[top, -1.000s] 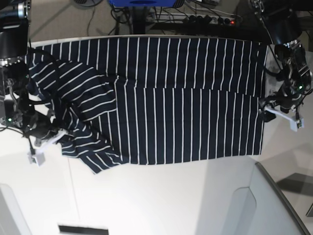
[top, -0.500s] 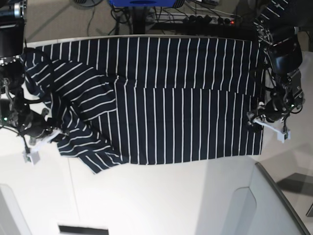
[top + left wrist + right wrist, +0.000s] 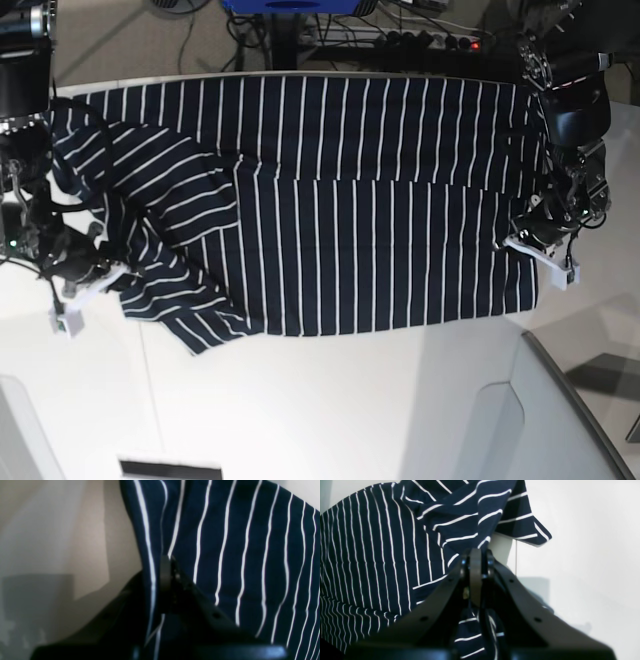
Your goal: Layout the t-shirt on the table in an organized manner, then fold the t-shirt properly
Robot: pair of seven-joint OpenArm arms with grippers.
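We see the right gripper (image 3: 475, 562), two dark, matte fingers (image 3: 437, 597) rising to a narrow tip, pressed together with a fold of the dark navy, white-striped soft fabric t-shirt (image 3: 377, 555) pinched between them. Striped cloth shows below the tip, between the fingers. The shirt spreads across the left half of the view, its stripes running mostly upright, while a bunched part above the tip carries slanting stripes and ends in a pointed flap. The smooth white table (image 3: 590, 555) fills the right side; a blurred greyish patch there is perhaps a shadow.
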